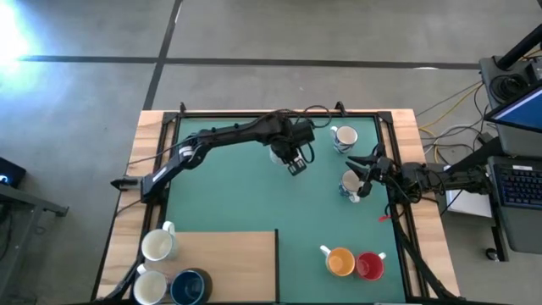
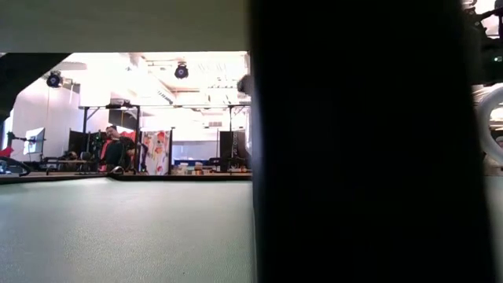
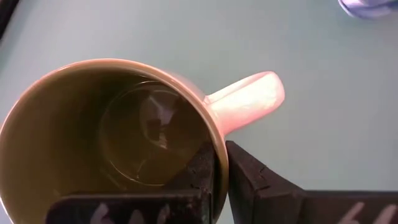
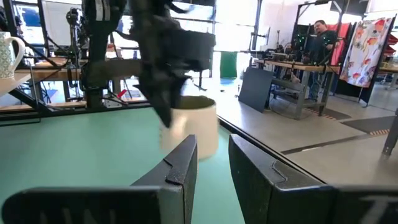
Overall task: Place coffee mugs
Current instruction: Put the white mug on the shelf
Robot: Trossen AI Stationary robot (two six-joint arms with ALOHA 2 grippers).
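Coffee mugs: eight. Left fingers (image 3: 221,177) pinch cream mug (image 3: 112,130) rim; right fingers (image 4: 211,165) spread, empty.

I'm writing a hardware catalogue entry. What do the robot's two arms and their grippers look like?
Both arms are dark, slim and jointed, with black cables trailing along them. The left arm carries pale markings near its base. The left gripper and right gripper each end in two flat, black, angular fingers.
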